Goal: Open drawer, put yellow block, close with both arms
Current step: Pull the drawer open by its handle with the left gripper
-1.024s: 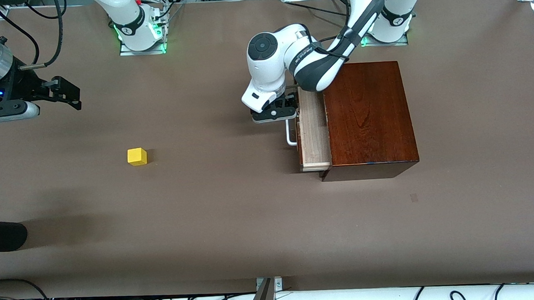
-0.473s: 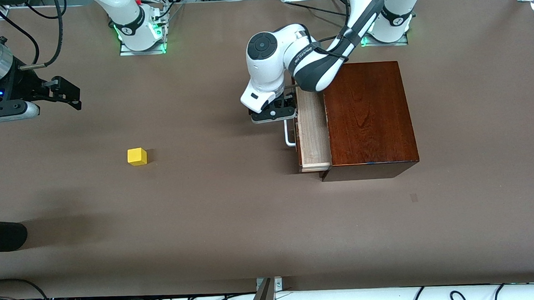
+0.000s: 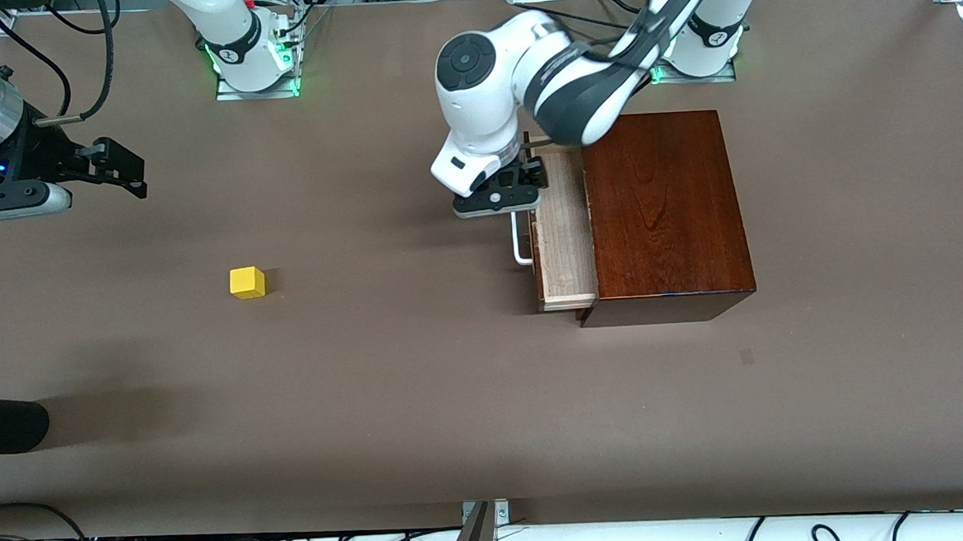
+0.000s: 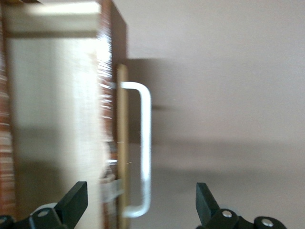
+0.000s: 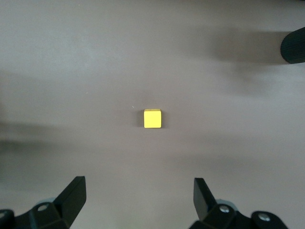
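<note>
In the front view we see the yellow block (image 3: pixel 247 282) at left of centre, alone on the table (image 3: pixel 372 392). Right of centre, the drawer (image 3: pixel 564 233) stands partly out of the wooden box (image 3: pixel 664 211). Higher, the left gripper (image 3: pixel 501 197) hangs released over the white handle (image 3: pixel 519 240). At the upper left edge, the right gripper (image 3: pixel 118 167) waits, released.

Yellow block (image 3: pixel 247 282): stood alone on open table (image 3: pixel 389 391). My left gripper (image 3: pixel 501 197) crowded the drawer (image 3: pixel 564 241) handle (image 3: pixel 519 240).
</note>
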